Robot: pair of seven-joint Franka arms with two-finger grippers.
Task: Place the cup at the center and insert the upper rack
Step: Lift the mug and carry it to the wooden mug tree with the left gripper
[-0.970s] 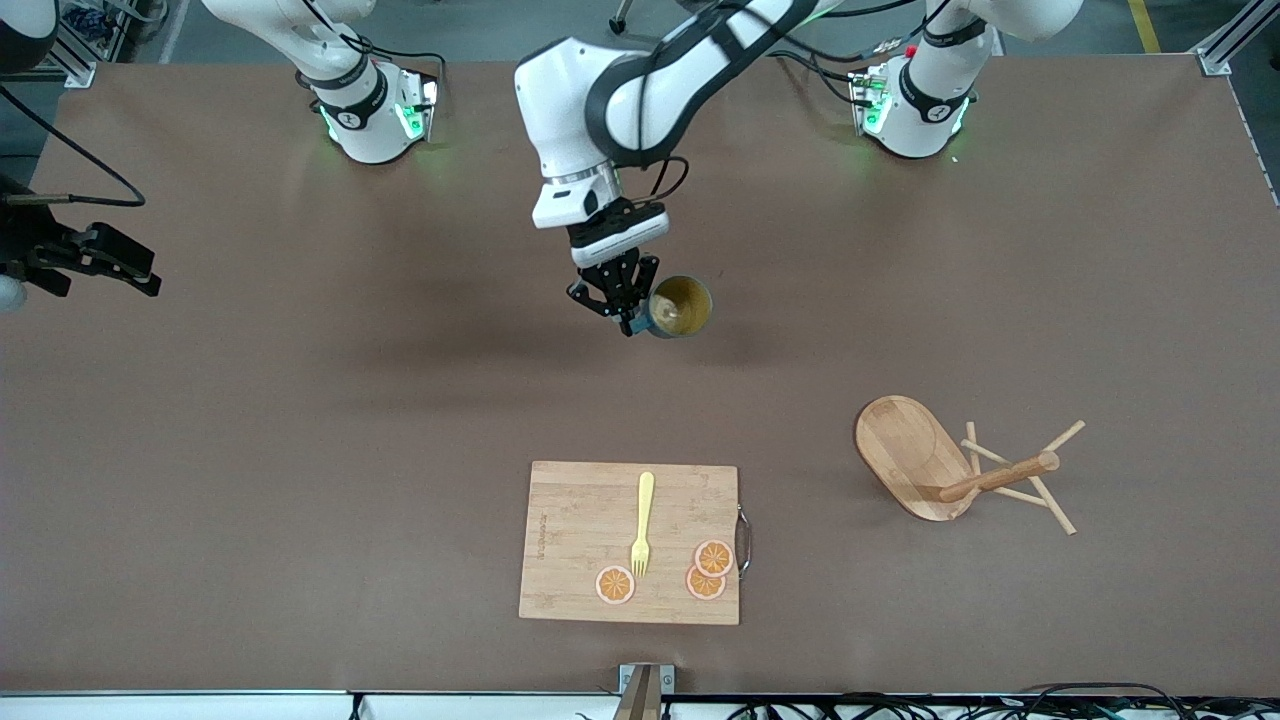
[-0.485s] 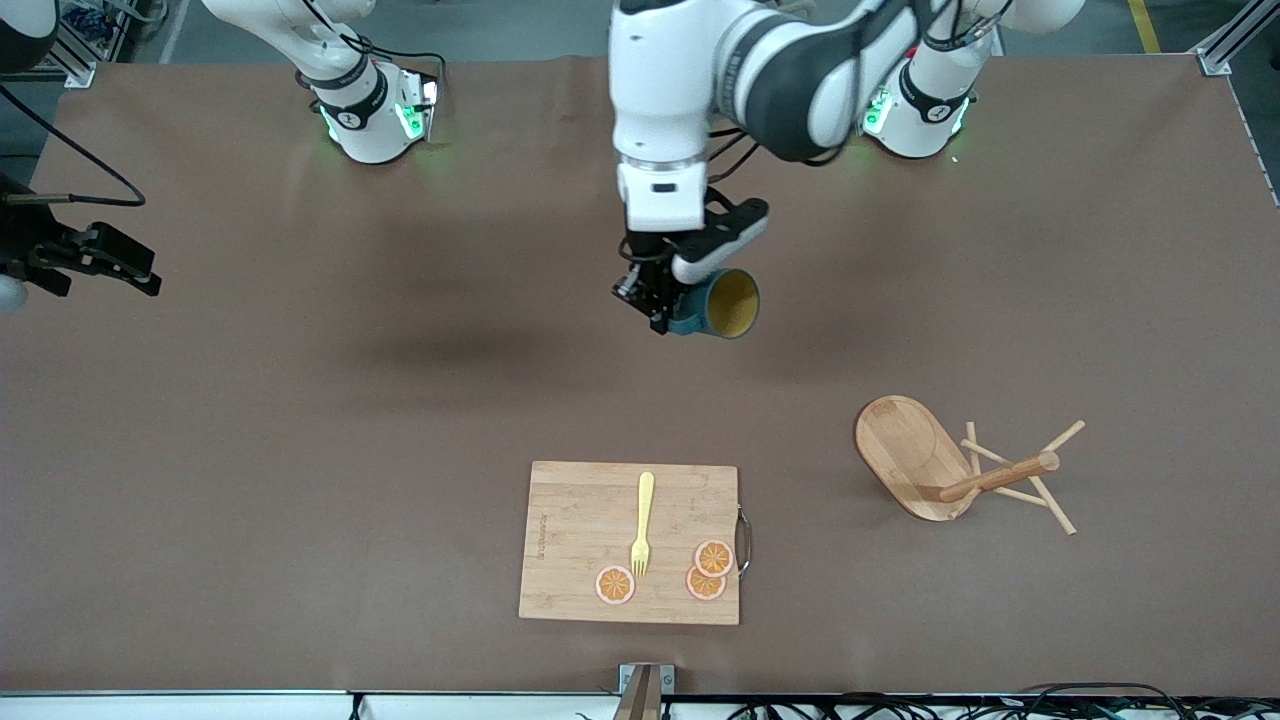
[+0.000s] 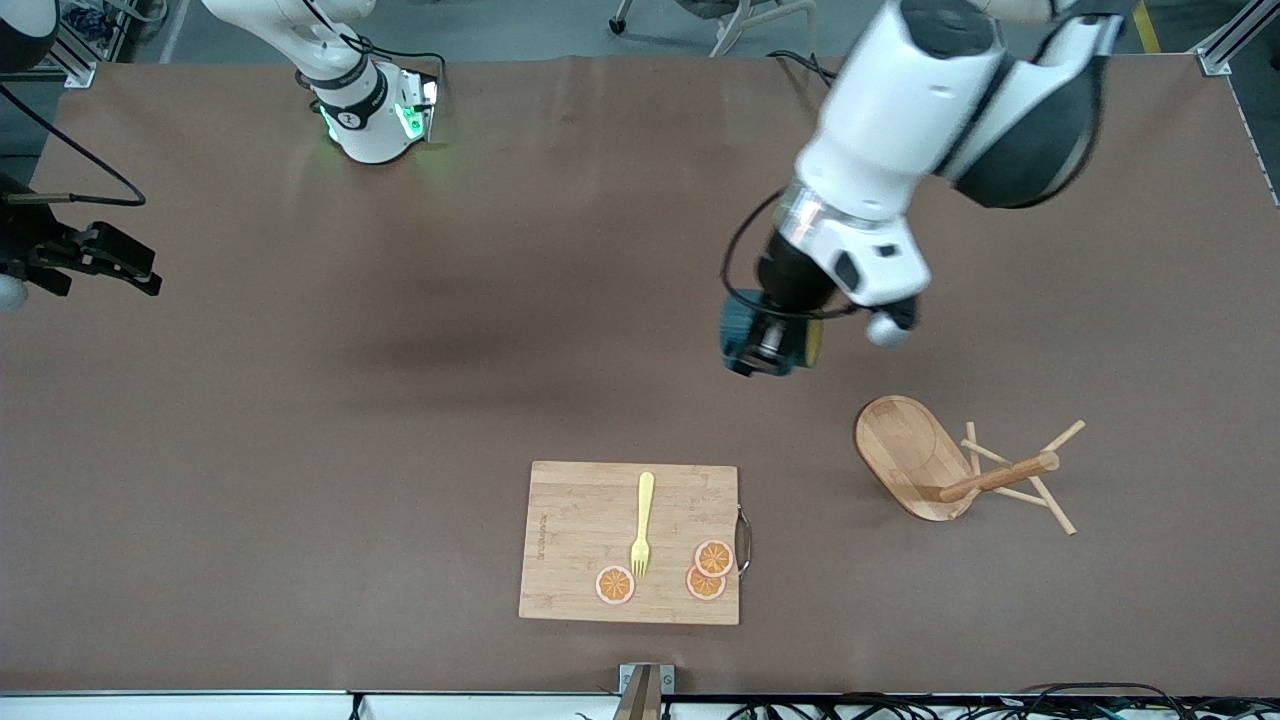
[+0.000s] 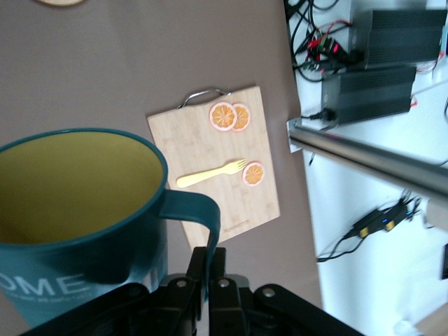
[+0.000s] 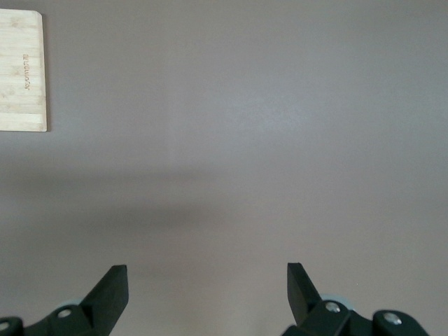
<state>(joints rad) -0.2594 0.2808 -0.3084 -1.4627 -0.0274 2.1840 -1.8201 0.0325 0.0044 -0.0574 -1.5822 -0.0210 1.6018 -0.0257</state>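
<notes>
The dark teal cup with a yellow inside hangs tilted in the air over bare table, close to the rack's base. My left gripper is shut on the cup's handle; in the front view the wrist hides most of the left gripper. The upper rack, a light wooden stand with an oval base, stands upright toward the left arm's end, pegs in the air. My right gripper waits open at the right arm's end, and the right wrist view shows the right gripper with nothing between its fingers.
A wooden cutting board lies near the front camera's edge, carrying a yellow fork and three orange slices. The left wrist view shows the board below the cup. One end of the board shows in the right wrist view.
The left arm has swung with the cup from the table's middle toward the left arm's end, nearer the rack, and the cup has tilted. The right arm has not moved.
</notes>
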